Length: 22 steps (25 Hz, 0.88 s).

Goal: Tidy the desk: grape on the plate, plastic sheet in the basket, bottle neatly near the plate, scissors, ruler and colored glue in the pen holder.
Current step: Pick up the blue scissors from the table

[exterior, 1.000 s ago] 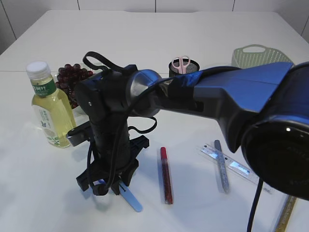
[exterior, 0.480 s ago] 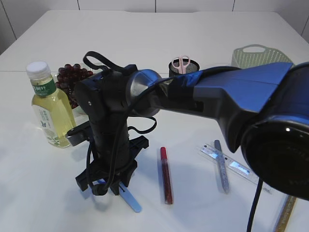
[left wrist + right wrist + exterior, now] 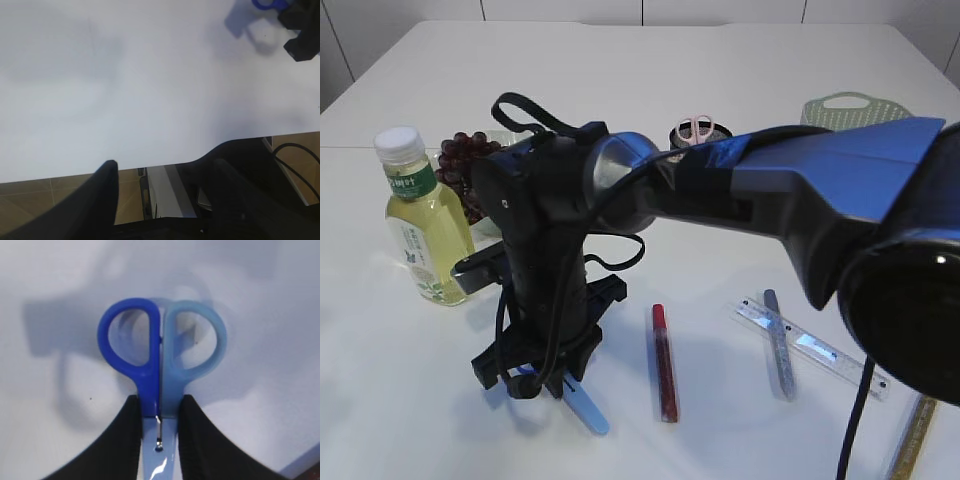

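step in hand: picking up the blue scissors [image 3: 161, 370] for the pen holder [image 3: 701, 134]. right gripper [image 3: 159, 415] has its jaws shut on the shank just below the handles, blade tip just off the table [image 3: 740, 250]. left gripper [image 3: 162, 175] hangs open, empty, by the table edge. next: lift higher, carry to the holder, where pink scissors [image 3: 696, 127] already stand. red glue [image 3: 663, 360], ruler [image 3: 810, 345], bottle [image 3: 423, 225] and grapes [image 3: 465, 165] lie nearby.

The bottle [image 3: 424, 232] carries a green neck band with white lettering and a white front label with print, but both are too small to read. Nothing else bears legible text.
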Each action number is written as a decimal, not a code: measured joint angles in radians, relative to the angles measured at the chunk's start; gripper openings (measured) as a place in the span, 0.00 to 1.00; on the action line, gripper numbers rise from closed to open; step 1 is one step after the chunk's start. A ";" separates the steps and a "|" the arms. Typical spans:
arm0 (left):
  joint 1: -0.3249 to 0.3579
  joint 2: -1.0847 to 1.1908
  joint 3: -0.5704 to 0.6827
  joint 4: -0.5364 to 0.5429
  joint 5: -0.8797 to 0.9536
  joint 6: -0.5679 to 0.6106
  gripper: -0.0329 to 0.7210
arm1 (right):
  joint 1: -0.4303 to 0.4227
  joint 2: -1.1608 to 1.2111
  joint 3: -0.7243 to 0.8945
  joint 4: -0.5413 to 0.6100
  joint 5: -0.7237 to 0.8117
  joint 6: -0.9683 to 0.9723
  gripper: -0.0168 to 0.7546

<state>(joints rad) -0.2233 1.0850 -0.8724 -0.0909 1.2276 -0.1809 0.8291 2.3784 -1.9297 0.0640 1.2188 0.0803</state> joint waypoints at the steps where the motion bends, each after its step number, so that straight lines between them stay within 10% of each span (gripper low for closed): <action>1: 0.000 0.000 0.000 0.000 0.000 0.000 0.61 | 0.000 -0.006 0.000 0.000 0.000 0.000 0.26; 22: 0.000 0.000 0.000 0.000 0.000 0.000 0.61 | -0.001 -0.144 0.048 -0.135 0.000 -0.004 0.26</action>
<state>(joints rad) -0.2233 1.0850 -0.8724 -0.0909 1.2276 -0.1809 0.8284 2.2344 -1.8818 -0.0705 1.2188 0.0764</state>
